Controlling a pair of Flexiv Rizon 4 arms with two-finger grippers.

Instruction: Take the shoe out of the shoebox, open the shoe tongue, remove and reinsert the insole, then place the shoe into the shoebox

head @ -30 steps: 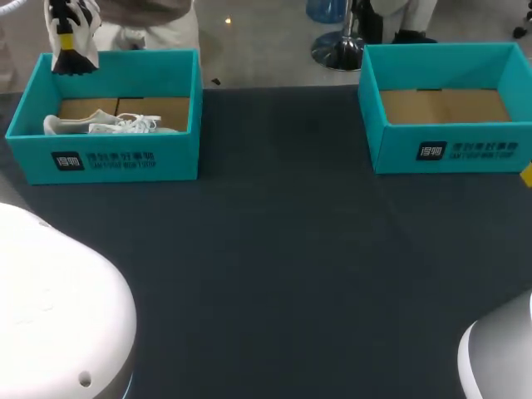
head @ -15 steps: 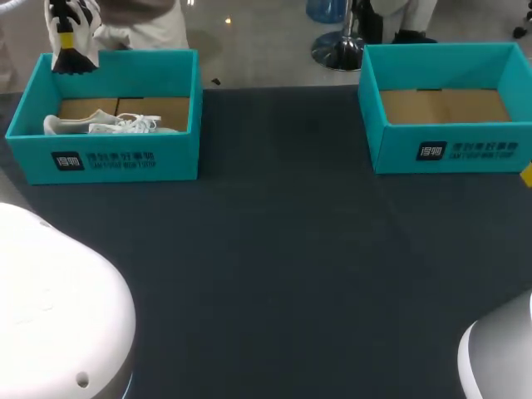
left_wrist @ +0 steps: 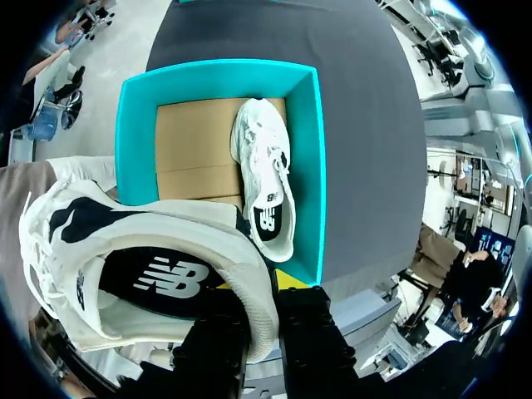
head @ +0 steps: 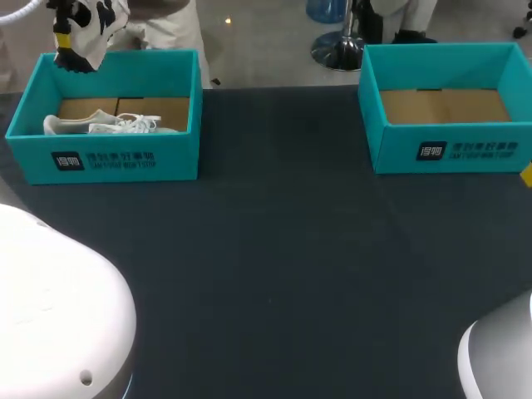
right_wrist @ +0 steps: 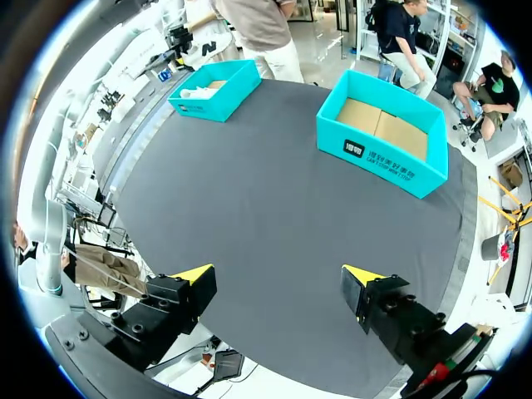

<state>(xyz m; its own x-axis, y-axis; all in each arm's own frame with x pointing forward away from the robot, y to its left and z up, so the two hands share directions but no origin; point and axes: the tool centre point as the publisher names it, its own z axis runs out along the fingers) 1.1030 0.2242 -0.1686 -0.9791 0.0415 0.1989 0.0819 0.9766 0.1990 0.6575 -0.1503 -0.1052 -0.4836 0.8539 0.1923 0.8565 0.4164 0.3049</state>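
The left gripper (left_wrist: 259, 301) has its two fingers pinched on the heel rim of the lifted shoe (left_wrist: 125, 266), a white trainer with dark patches. It hangs in the air over the far corner of the left shoebox (head: 108, 158), well clear of the walls. A second shoe (left_wrist: 266, 187), all white, sits upright on the cardboard floor of that box, against the wall nearer the table's middle. The right gripper (right_wrist: 278, 287) sits spread wide and empty above the near edge of the dark table (head: 283, 249), far from either box.

What worries me is the hold. Only a narrow bite of soft collar lies between the fingers and the whole shoe hangs off to one side of them, so a quick swing or a hard stop could make it twist or slip out. It would then land back in the box or beyond the far edge of the table. The loose laces could also catch on the box rim if the shoe is carried low. The handover to the table needs care too — set down tilted, the shoe may roll onto its side and leave the tongue hard to reach.

As for print, both the left box and the right shoebox (head: 449, 150) carry a small black emblem and a line of dark characters on the front wall (too small for me to make out). The insole of the lifted shoe and the heel end of the other each show a white logo.
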